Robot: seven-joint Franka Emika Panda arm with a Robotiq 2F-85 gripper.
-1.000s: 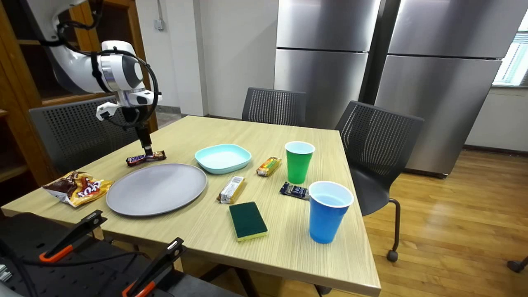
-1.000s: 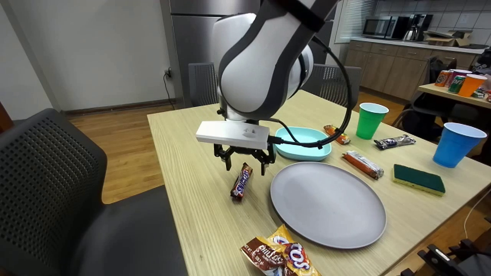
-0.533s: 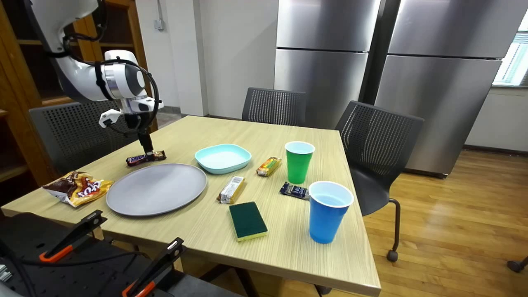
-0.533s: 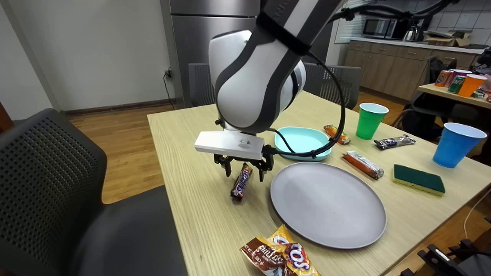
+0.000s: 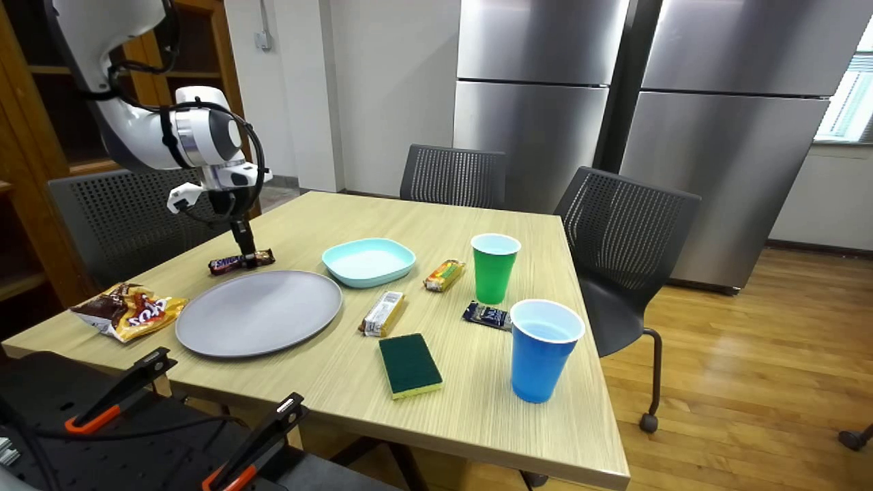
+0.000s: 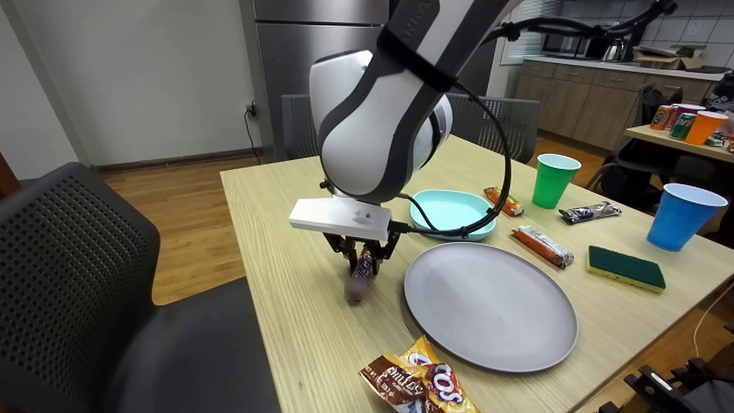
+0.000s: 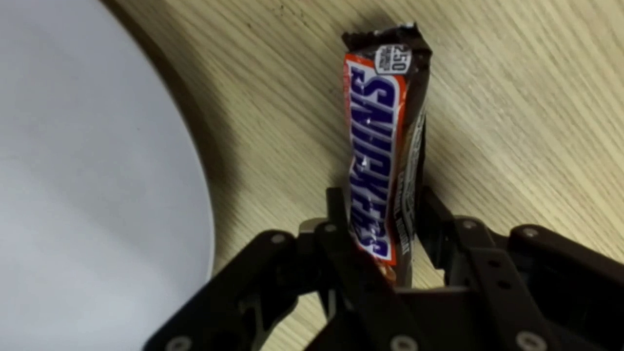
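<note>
A Snickers bar (image 7: 373,131) in a dark brown wrapper lies on the wooden table, just off the grey plate's rim. My gripper (image 7: 381,192) points down over it, its black fingers (image 7: 336,209) pressed in on both long sides near one end. In the wrist view the bar's far half sticks out past the fingertips, and its near end is partly covered by the gripper. An exterior view shows the gripper (image 6: 364,268) straddling the bar (image 6: 358,285), whose close end looks blurred. The grey plate (image 7: 107,170) is beside the left finger.
A teal dish (image 5: 368,262) stands behind the grey plate (image 5: 259,314). A crumpled chip bag (image 5: 133,314) lies near the table edge. Further along are several wrapped bars, a green cup (image 5: 494,269), a blue cup (image 5: 543,351) and a sponge (image 5: 410,365). A chair (image 6: 189,321) adjoins the table.
The arm has come down a little over the Snickers bar. The fingers, wide apart before, have drawn together onto its sides. Other things on the table have stayed where they were.
</note>
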